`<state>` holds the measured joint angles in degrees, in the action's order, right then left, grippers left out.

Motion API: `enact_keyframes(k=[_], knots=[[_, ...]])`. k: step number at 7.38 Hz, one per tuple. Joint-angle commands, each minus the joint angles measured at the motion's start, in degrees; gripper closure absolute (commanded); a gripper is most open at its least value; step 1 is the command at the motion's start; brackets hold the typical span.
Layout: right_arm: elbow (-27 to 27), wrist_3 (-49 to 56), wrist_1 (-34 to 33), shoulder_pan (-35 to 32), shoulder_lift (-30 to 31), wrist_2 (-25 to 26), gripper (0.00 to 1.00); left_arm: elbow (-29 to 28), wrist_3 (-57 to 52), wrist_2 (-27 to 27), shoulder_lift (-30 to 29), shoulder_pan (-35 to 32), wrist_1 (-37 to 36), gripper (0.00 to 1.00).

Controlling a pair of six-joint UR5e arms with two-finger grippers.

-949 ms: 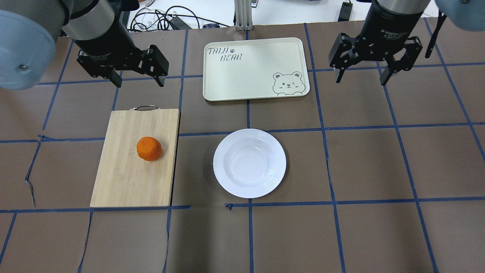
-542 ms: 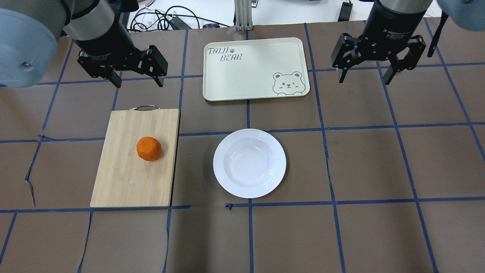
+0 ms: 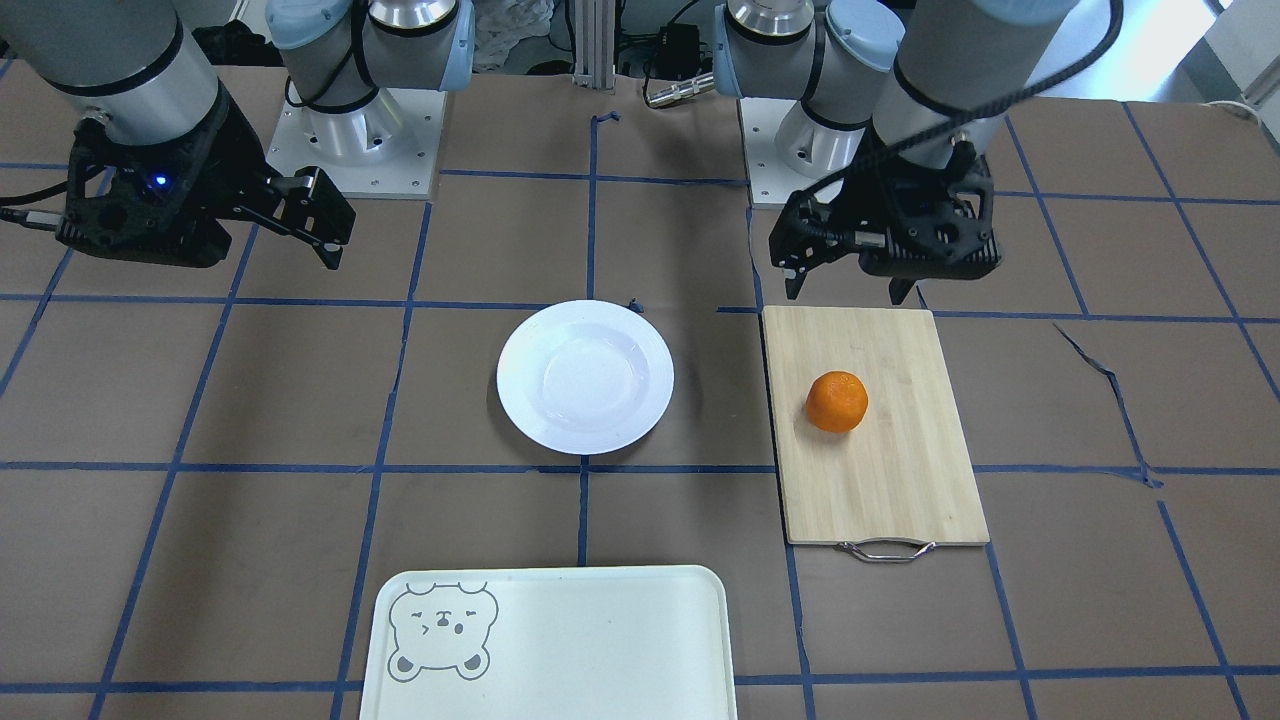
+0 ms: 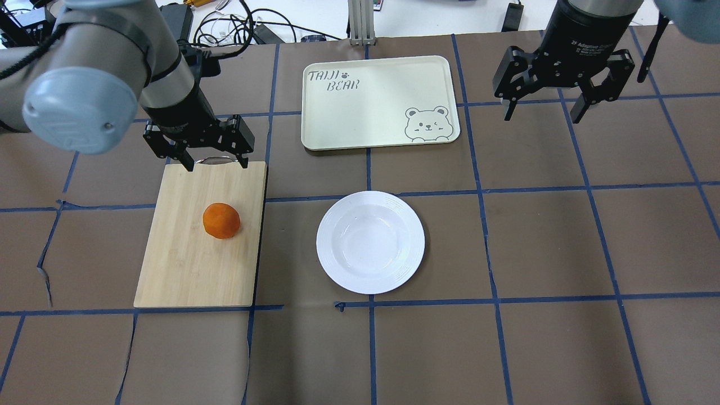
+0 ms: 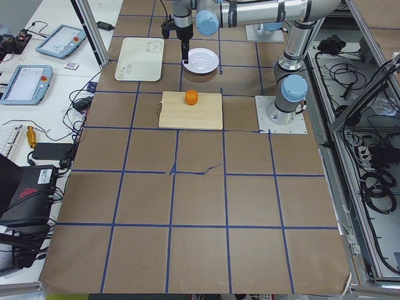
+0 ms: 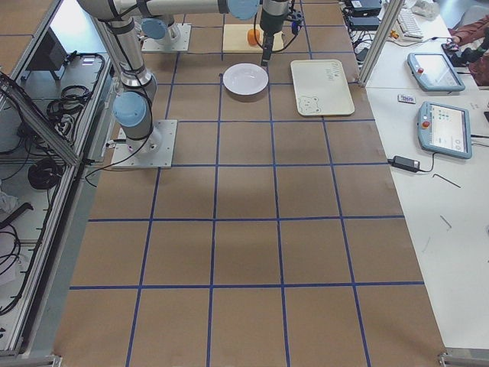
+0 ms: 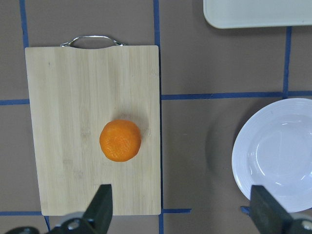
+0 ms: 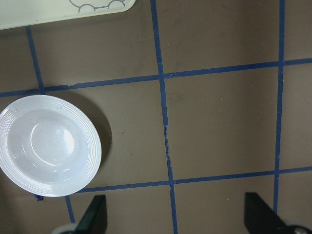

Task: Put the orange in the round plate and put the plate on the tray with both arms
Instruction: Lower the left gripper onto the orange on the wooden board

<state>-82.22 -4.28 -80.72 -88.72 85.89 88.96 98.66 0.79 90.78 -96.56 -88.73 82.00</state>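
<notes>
The orange (image 4: 221, 221) rests on a bamboo cutting board (image 4: 185, 270), seen in the left wrist view as the orange (image 7: 120, 140). My left gripper (image 4: 216, 166) hangs open high over the board, apart from the fruit. To the right of the board lies the white round plate (image 4: 370, 242), with nothing in it. Behind it is the cream tray (image 4: 365, 107) with the bear face. My right gripper (image 4: 543, 118) is open and holds nothing, up beside the tray's right end. The right wrist view shows the plate (image 8: 48, 145) at its left.
The board's metal handle (image 4: 214, 160) lies at its far end. Brown mats with blue tape lines (image 4: 489, 253) cover the table. Cables (image 4: 242, 28) lie beyond the far edge.
My left arm has swung forward and lower, bringing its open gripper closer to the board. The right gripper has barely shifted. Orange, plate and tray have not moved.
</notes>
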Motion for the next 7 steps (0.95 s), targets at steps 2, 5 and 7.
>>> enact_keyframes(k=[2, 5, 7], knots=[[-0.31, 0.15, 0.03, -0.05, -0.02, -0.1, 0.0, 11.71, -2.37, 7.09, -5.64, 3.21, -12.46, 0.0], [-0.31, -0.02, 0.03, -0.05, -0.28, -0.37, 0.0, 12.7, -2.28, 6.87, -8.73, 3.21, -12.91, 0.34], [-0.49, 0.15, 0.03, -0.05, -0.55, -0.63, 0.0, 11.73, -2.2, 6.69, -8.82, 3.21, -13.09, 0.93]])
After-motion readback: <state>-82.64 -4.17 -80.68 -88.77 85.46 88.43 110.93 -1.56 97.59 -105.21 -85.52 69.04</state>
